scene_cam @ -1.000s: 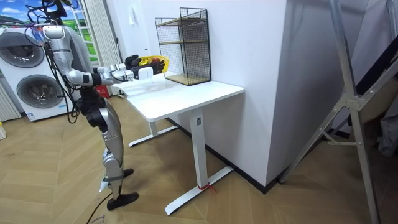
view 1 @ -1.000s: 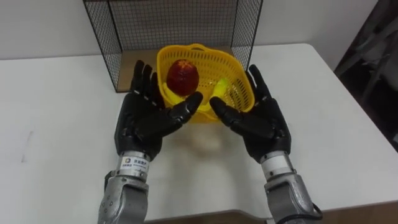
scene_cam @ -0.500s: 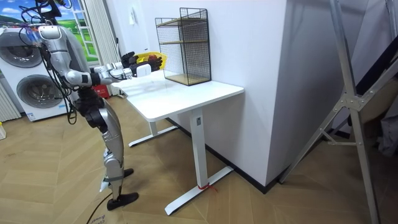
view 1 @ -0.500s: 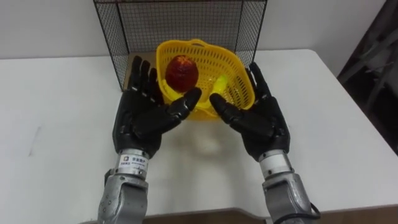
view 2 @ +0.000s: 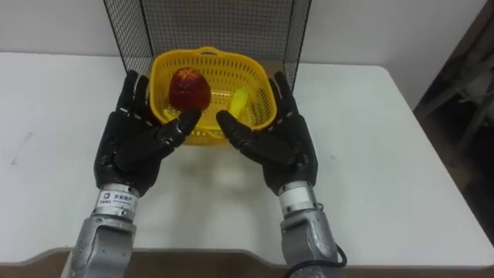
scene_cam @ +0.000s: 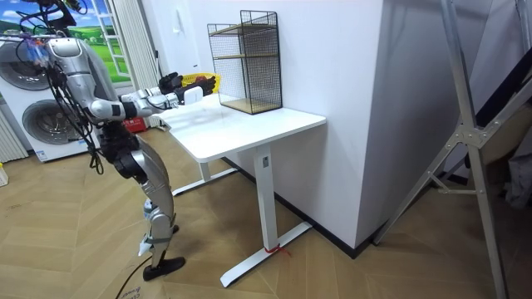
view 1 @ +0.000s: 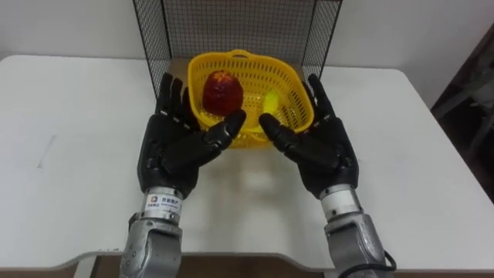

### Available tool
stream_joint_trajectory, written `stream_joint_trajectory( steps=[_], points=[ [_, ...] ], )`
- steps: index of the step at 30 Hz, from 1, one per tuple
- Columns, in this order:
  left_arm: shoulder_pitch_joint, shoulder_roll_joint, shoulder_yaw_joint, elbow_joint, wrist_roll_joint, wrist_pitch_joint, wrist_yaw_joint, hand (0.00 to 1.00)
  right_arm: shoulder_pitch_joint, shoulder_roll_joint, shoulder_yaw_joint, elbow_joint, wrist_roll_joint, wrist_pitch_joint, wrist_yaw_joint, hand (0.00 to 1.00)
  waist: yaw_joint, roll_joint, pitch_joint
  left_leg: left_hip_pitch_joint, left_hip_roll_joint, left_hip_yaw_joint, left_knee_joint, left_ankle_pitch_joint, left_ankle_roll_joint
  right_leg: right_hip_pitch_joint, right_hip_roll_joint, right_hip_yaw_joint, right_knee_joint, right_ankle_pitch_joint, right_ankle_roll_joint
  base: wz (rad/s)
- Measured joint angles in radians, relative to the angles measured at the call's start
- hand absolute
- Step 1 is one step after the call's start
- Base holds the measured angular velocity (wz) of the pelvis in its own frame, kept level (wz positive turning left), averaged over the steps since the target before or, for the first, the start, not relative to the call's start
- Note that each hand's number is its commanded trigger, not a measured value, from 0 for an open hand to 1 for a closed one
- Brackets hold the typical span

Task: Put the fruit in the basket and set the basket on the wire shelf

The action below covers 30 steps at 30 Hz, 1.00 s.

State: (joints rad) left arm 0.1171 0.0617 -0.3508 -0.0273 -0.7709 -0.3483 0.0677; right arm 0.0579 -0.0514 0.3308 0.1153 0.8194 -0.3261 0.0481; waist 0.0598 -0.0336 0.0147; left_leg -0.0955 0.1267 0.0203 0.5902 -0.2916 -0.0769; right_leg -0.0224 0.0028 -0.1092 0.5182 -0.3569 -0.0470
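I am holding the yellow plastic mesh basket (view 1: pixel 248 56) between both hands, at the open front of the black wire shelf (view 1: pixel 231 27) on the white table (view 1: pixel 69 131). My left hand (view 1: pixel 174 147) is pressing flat against the basket's left side and my right hand (view 1: pixel 324 150) against its right. The fingers of both are lying straight and uncurled, and the thumbs are reaching inward over the near rim. The basket is held up in front of the shelf's two side walls, and my fingertips are lying close to those walls on either side. The table is lying bare to left and right of my arms, with its near edge crossing under my wrists.

In the basket a round red fruit (view 1: pixel 222 91) is resting at the left and a small yellow fruit (view 1: pixel 270 104) at the right. The basket's shadow is falling on the table below it.

In the room view I am standing at the table's end with both arms stretched toward the shelf.
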Motion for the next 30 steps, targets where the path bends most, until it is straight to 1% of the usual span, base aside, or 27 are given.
stream_joint_trajectory(
  steps=[3, 4, 6, 8, 9, 12, 14, 17, 19, 22, 24, 25, 26, 27, 28, 29, 30],
  points=[
    [0.000, 0.000, 0.008, 0.000, 0.000, 0.012, -0.010, 0.00, 0.000, -0.006, 0.000, -0.003, -0.002, 0.000, 0.001, 0.00, -0.012, -0.001, -0.0001, 0.000, -0.001, 0.000, -0.011, 0.010, -0.006, -0.003, 0.000, 0.003, 0.001, 0.000, -0.004, 0.00],
    [0.000, 0.001, 0.009, 0.000, 0.000, 0.016, -0.009, 0.00, -0.001, -0.006, 0.000, -0.003, -0.002, 0.000, 0.001, 0.00, -0.024, -0.002, 0.0006, -0.005, -0.002, 0.000, -0.012, 0.011, -0.008, -0.004, -0.002, 0.001, 0.001, -0.001, -0.005, 0.07],
    [0.000, 0.009, 0.013, 0.000, 0.000, 0.018, -0.010, 0.00, -0.001, -0.006, 0.002, -0.003, -0.004, 0.000, 0.011, 0.00, -0.027, -0.005, 0.0017, -0.008, -0.004, 0.003, -0.026, 0.011, -0.008, -0.006, -0.005, 0.005, 0.001, 0.000, -0.005, 0.03],
    [0.000, 0.023, 0.014, 0.000, 0.000, 0.020, -0.010, 0.00, -0.001, -0.004, 0.002, -0.003, -0.004, 0.000, 0.020, 0.00, -0.030, -0.017, 0.0030, -0.005, -0.010, 0.005, -0.058, 0.012, -0.010, -0.024, -0.010, 0.007, 0.001, 0.002, -0.003, -0.02],
    [0.000, 0.024, 0.014, 0.000, -0.001, 0.024, -0.010, 0.00, -0.001, -0.005, 0.002, -0.003, -0.004, 0.000, 0.020, 0.00, -0.030, -0.022, 0.0016, -0.004, -0.015, 0.006, -0.075, 0.012, -0.011, -0.035, -0.015, 0.006, -0.001, 0.003, -0.001, 0.00],
    [0.000, 0.025, 0.015, 0.000, 0.000, 0.029, -0.010, 0.00, -0.001, -0.006, 0.002, -0.004, -0.004, 0.001, 0.020, 0.00, -0.028, -0.025, -0.0005, -0.002, -0.026, 0.008, -0.097, 0.012, -0.011, -0.046, -0.026, 0.000, -0.003, 0.006, 0.005, 0.00],
    [0.000, 0.028, 0.015, 0.000, 0.000, 0.042, -0.010, 0.00, -0.001, -0.017, 0.002, -0.012, -0.004, 0.005, 0.020, 0.00, -0.027, -0.026, -0.0010, 0.004, -0.041, 0.008, -0.116, 0.012, -0.010, -0.049, -0.042, -0.004, -0.003, 0.006, 0.013, 0.03],
    [0.001, 0.034, 0.014, 0.000, 0.000, 0.044, -0.010, 0.00, -0.001, -0.030, 0.002, -0.012, -0.003, 0.016, 0.020, 0.00, -0.028, -0.030, -0.0031, 0.009, -0.054, 0.005, -0.119, 0.012, -0.010, -0.043, -0.055, -0.006, -0.003, 0.003, 0.022, 0.01],
    [0.001, 0.040, 0.014, 0.000, 0.000, 0.044, -0.010, 0.00, -0.001, -0.032, 0.004, -0.012, -0.002, 0.018, 0.020, 0.00, -0.028, -0.033, -0.0018, 0.016, -0.058, 0.003, -0.124, 0.012, -0.009, -0.034, -0.060, -0.011, -0.008, 0.003, 0.024, 0.05],
    [0.001, 0.040, 0.013, 0.001, 0.002, 0.044, -0.010, 0.00, -0.001, -0.033, 0.005, -0.012, -0.003, 0.018, 0.020, 0.00, -0.027, -0.032, -0.0013, 0.026, -0.059, 0.002, -0.124, 0.013, -0.008, -0.012, -0.061, -0.017, -0.029, 0.004, 0.029, 0.08],
    [0.001, 0.041, 0.013, 0.001, 0.036, 0.044, -0.010, 0.00, -0.004, -0.033, 0.005, -0.012, -0.003, 0.018, 0.020, 0.00, -0.026, -0.029, -0.0001, 0.026, -0.061, 0.003, -0.124, 0.013, -0.008, -0.008, -0.064, -0.017, -0.035, 0.006, 0.032, 0.00],
    [0.002, 0.040, 0.013, 0.001, 0.051, 0.044, -0.010, 0.00, -0.006, -0.032, 0.004, -0.012, -0.003, 0.018, 0.020, 0.00, -0.027, -0.026, 0.0015, 0.026, -0.065, 0.003, -0.124, 0.013, -0.008, -0.009, -0.068, -0.017, -0.034, 0.006, 0.034, 0.00],
    [0.001, 0.041, 0.013, 0.001, 0.060, 0.044, -0.010, 0.00, -0.007, -0.032, 0.004, -0.012, -0.003, 0.017, 0.020, 0.00, -0.028, -0.025, 0.0013, 0.021, -0.070, 0.003, -0.123, 0.013, -0.007, -0.014, -0.073, -0.016, -0.032, 0.004, 0.038, 0.00],
    [0.000, 0.041, 0.014, 0.001, 0.062, 0.044, -0.010, 0.00, -0.008, -0.032, 0.004, -0.012, -0.003, 0.017, 0.020, 0.00, -0.027, -0.025, 0.0012, 0.018, -0.073, 0.003, -0.122, 0.012, -0.005, -0.017, -0.074, -0.015, -0.031, 0.003, 0.040, 0.03],
    [-0.002, 0.040, 0.014, 0.001, 0.063, 0.044, -0.010, 0.00, -0.012, -0.031, 0.004, -0.012, -0.003, 0.016, 0.018, 0.00, -0.028, -0.023, 0.0008, 0.010, -0.075, 0.003, -0.118, 0.008, 0.006, -0.022, -0.075, -0.012, -0.031, 0.001, 0.044, 0.06],
    [-0.003, 0.040, 0.015, 0.001, 0.066, 0.044, -0.009, 0.00, -0.015, -0.030, 0.003, -0.012, -0.002, 0.015, 0.018, 0.00, -0.030, -0.022, 0.0007, 0.000, -0.078, 0.003, -0.105, 0.004, 0.014, -0.024, -0.079, -0.006, -0.029, 0.000, 0.048, 0.04],
    [-0.002, 0.040, 0.014, 0.001, 0.066, 0.044, -0.009, 0.00, -0.016, -0.030, 0.003, -0.012, -0.002, 0.015, 0.017, 0.00, -0.029, -0.024, 0.0004, 0.000, -0.082, 0.004, -0.105, 0.002, 0.016, -0.021, -0.087, -0.003, -0.024, -0.001, 0.051, 0.00]
  ],
)
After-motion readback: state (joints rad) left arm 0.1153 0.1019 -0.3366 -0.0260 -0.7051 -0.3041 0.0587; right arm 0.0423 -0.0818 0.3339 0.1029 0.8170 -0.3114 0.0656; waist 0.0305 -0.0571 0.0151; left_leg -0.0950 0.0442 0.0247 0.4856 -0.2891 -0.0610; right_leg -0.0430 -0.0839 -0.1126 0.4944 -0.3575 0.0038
